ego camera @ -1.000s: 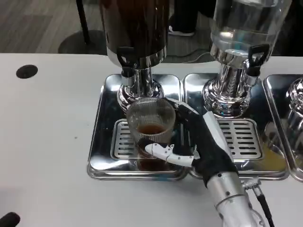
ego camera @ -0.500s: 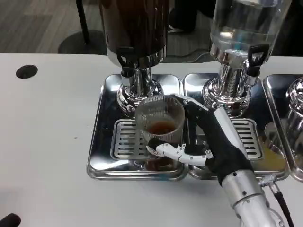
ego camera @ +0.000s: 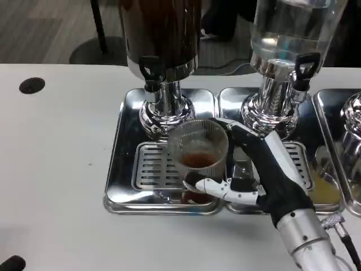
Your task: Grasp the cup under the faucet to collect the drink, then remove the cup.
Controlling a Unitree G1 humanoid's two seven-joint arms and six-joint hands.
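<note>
So the right hand [ego camera: 265, 178] has the cup [ego camera: 198, 152] wrapped up: thumb across the near side low down, the other fingers curled around the far right side of the glass. It's a ribbed clear cup with a bit of brown drink sitting in the bottom.

Using the dark dispenser [ego camera: 161, 39] as the reference: the cup sits in front of it and off a little to the right of its black faucet [ego camera: 150, 70], so it isn't lined up straight below the spout. It's over the right end of the slotted drip grate [ego camera: 149, 166] in that dispenser's shiny metal tray [ego camera: 121, 147], close to the tray's right edge. Can't really tell if the base is touching the grate or hanging just above it, since the reflections make that hard to read.

To the right of the dark dispenser there's a clear dispenser [ego camera: 287, 34] with water in it, on its own tray [ego camera: 237, 101], and the hand's wrist and silver forearm cross the front of that one. Way off left of the dark dispenser there's a black round hole [ego camera: 31, 85] in the white table [ego camera: 56, 197].
</note>
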